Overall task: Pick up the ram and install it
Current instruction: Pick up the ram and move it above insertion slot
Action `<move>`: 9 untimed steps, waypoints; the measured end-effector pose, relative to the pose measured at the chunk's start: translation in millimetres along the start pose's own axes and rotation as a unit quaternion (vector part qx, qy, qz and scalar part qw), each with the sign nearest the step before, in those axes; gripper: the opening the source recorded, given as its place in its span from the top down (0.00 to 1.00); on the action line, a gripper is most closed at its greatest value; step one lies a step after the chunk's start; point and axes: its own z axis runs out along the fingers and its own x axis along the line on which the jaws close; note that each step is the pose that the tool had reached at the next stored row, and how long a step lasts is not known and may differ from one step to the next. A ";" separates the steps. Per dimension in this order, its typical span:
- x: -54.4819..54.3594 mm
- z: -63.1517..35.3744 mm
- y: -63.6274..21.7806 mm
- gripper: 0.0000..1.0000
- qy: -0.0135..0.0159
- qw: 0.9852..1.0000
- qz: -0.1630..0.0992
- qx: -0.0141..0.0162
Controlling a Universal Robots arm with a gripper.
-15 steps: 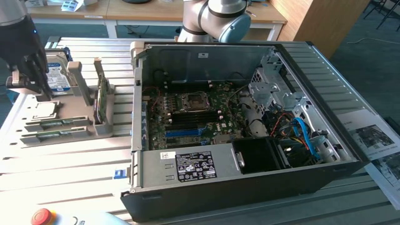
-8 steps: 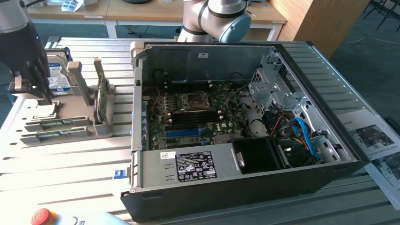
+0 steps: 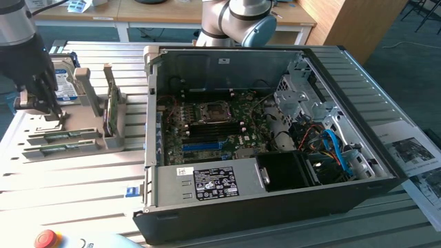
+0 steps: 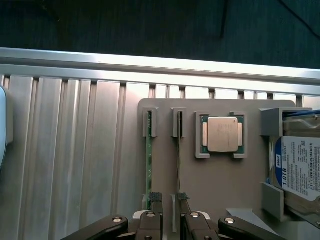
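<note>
Claw (image 4: pixel 169 199) open over gray holder (image 4: pixel 220 185); holder slots: ram (image 4: pixel 148 165) on edge, processor (image 4: pixel 222 134), hard drive (image 4: pixel 300 170).

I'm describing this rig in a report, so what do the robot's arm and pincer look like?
The arm is silver-grey tubing with a rounded pale blue joint cap. The pincer is black, built from jointed links fastened with shiny silver screws, and ends in two narrow fingertips with ridged pads.
</note>
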 end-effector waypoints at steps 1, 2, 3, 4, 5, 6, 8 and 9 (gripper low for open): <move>0.2 1.8 -0.1 0.75 0.000 1.000 0.000 0.000; 0.5 3.4 -0.1 0.75 0.000 1.000 0.000 0.000; 0.7 5.0 -0.2 0.75 0.000 1.000 0.000 0.000; 0.9 6.6 -0.2 0.75 0.000 1.000 0.000 0.000; 1.1 8.2 -0.3 0.75 0.000 1.000 0.000 0.000; 1.3 9.8 -0.4 0.75 0.000 1.000 0.000 0.000; 1.7 13.2 -0.5 0.75 0.000 1.000 0.000 0.000; 1.9 14.8 -0.6 0.75 0.000 1.000 0.000 0.000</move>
